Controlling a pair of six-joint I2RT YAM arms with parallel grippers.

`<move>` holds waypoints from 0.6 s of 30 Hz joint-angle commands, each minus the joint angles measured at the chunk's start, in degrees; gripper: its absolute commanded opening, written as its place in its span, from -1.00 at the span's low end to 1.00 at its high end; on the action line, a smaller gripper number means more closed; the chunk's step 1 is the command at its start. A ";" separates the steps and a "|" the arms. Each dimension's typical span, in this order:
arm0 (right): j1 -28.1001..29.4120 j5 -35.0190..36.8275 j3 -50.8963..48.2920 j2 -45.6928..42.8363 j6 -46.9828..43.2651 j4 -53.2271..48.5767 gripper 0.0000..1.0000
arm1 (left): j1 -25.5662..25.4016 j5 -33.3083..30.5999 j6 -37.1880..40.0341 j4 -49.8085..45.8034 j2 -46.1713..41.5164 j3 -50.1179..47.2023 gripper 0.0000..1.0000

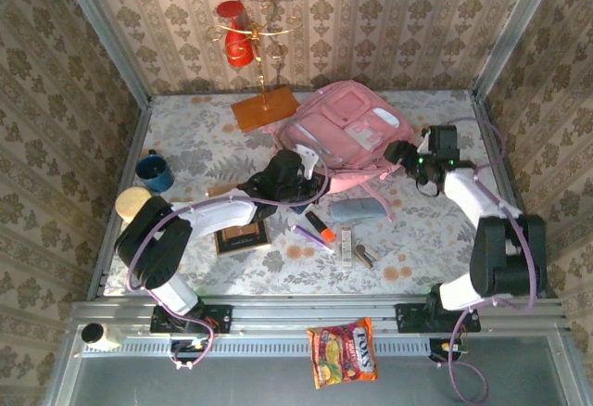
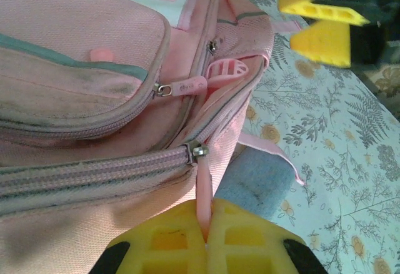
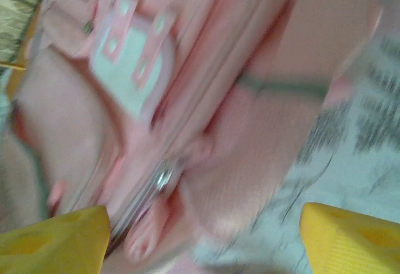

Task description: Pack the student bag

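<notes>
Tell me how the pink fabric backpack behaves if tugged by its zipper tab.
Probably floppy: the pink fabric backpack lies slumped, creased. Its pink zipper tab, pinched in the left claw, would likely stretch cloth before shifting it.

The student bag point(image 1: 347, 133), pink with a white patch, lies flat, zipped, toward the table's back.

The student bag point(image 1: 334, 120) was pink with a white patch point(image 3: 125, 77), the table point(image 1: 435, 239) grey-flowered, the mug point(image 1: 155, 171) blue.
</notes>
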 commanded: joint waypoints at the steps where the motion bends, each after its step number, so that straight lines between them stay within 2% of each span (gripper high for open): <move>1: 3.81 -4.26 -6.13 -6.39 8.50 5.35 0.74 | -0.94 -0.03 0.00 2.53 0.16 2.28 -1.00; 6: 9.78 -0.80 -10.93 -8.56 18.41 14.06 0.79 | -2.08 -0.23 0.18 2.75 0.27 1.64 -1.00; 12: 12.50 3.18 -13.07 -3.62 26.84 23.74 0.69 | -3.29 -0.69 0.19 3.26 0.05 1.14 -1.00; 15: 13.48 4.65 -12.44 0.60 29.24 27.15 0.59 | -3.50 -0.64 0.21 3.72 0.00 0.56 -1.00; 18: 13.54 5.90 -12.20 3.29 30.34 29.55 0.27 | -3.62 -0.94 0.25 3.81 -0.43 -0.14 -1.00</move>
